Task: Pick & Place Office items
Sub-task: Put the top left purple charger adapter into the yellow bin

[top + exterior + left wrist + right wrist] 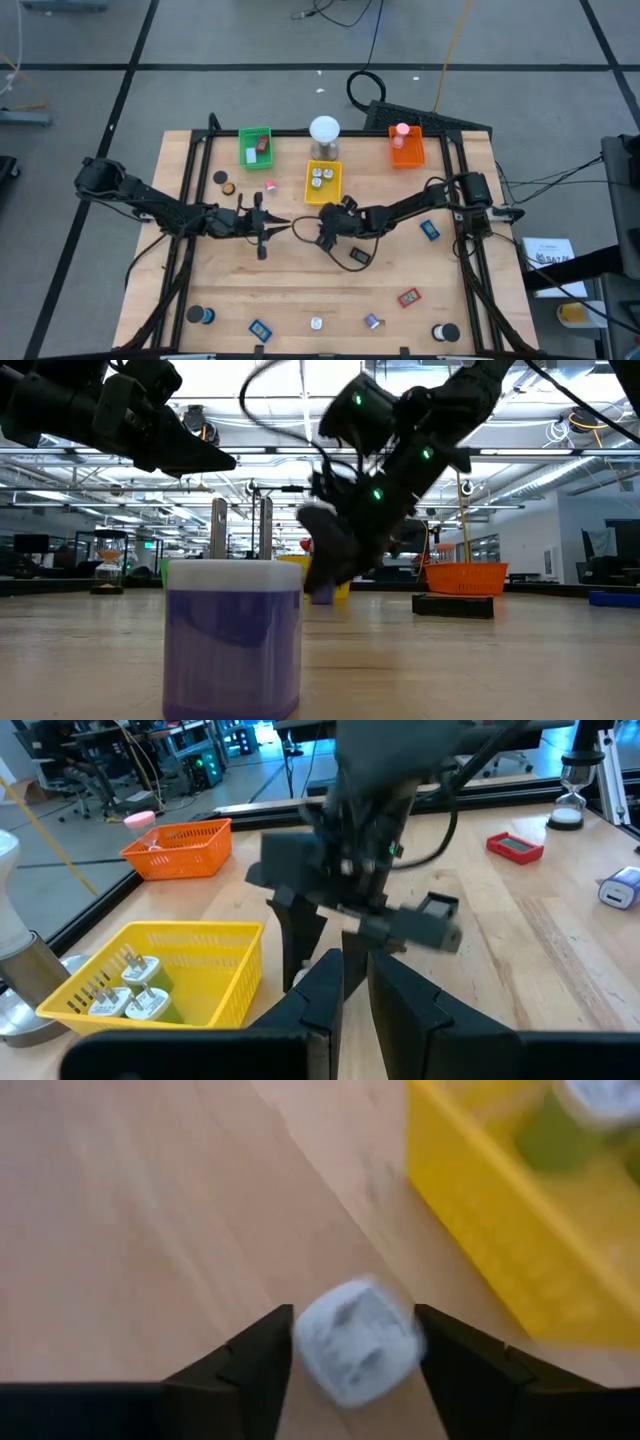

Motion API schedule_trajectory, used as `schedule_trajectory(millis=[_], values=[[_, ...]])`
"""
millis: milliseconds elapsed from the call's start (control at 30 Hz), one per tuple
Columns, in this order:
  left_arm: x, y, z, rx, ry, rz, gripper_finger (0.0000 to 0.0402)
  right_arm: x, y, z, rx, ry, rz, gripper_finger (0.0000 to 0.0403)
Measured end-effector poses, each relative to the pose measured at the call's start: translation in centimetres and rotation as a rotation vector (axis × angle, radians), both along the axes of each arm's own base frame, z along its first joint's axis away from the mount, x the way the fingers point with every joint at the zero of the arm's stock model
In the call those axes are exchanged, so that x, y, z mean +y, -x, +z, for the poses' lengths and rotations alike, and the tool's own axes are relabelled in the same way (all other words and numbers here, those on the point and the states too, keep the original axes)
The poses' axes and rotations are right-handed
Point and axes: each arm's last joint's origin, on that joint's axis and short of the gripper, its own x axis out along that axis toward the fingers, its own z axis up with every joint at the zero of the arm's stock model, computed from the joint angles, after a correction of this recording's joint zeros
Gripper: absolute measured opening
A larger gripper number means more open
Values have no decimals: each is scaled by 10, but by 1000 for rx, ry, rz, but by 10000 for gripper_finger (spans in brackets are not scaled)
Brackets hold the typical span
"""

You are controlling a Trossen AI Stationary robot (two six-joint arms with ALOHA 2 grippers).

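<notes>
Your right gripper (352, 1342) has its jaws closing around a white charger plug (355, 1338) just beside the yellow tray (322, 183), which holds three already. The left gripper (262, 228) waits beside it, jaws closed. Most office items (407, 297) lie unsorted on the bench (300, 280).

Wood table (300, 270): green tray (256, 146), yellow tray (323, 182), orange tray (407, 148), scattered office items (408, 297).

A white plug (355, 1342) sits between the right hand's (352, 1355) fingers beside the yellow tray (500, 1230). Other small items lie scattered: red case (408, 297), blue pieces (260, 328), black rolls (221, 178).
</notes>
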Motion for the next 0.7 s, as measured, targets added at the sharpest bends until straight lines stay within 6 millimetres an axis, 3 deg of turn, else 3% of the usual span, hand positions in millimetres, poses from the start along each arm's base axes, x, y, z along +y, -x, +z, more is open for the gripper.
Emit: schedule_trajectory(millis=[133,200,267,400,567,700], values=[[0,0,0,0,1,0,51,-1,0,1,2,9,13,147],[0,0,0,0,1,0,51,-1,1,7,-1,15,27,146],[0,0,0,1,0,0,51,-2,4,18,-10,21,42,146],[0,0,0,4,-4,-1,51,-8,14,59,-79,24,44,149],[0,0,0,5,-8,-1,51,-41,28,95,-134,78,-53,147],[0,0,0,5,-8,-2,51,-72,32,94,-105,70,-81,147]])
